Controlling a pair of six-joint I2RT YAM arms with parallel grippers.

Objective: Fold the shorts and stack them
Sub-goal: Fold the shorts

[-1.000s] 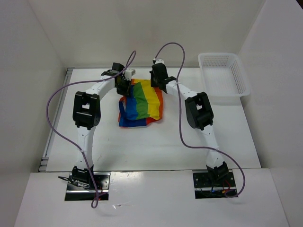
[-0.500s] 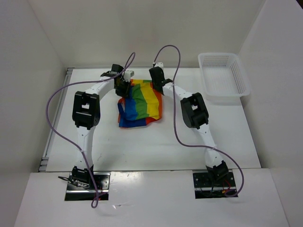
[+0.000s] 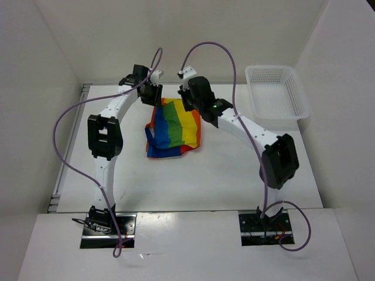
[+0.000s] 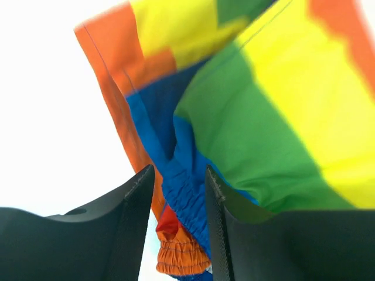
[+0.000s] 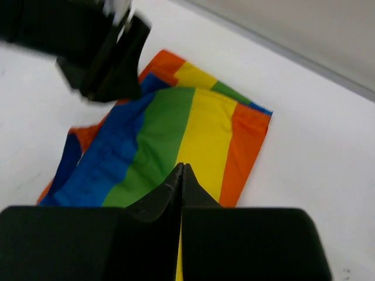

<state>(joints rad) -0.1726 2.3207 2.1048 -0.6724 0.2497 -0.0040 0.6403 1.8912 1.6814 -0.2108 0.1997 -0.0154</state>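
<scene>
Shorts (image 3: 173, 130) lie flat on the table (image 3: 234, 170). Left gripper (image 4: 179, 175) sits at their far left corner, jaws parted, fabric visible in the gap. Right gripper (image 5: 180, 172) hangs above them, closed and empty.

Left arm (image 3: 106, 137): extended to far side
Left gripper (image 4: 179, 182): jaws parted
Right arm (image 3: 247, 126): angled far-left
Right gripper (image 5: 180, 174): jaws pressed together

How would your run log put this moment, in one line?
left gripper: open at far edge of shorts | right gripper: shut, holding nothing | shorts: partly folded on table
</scene>
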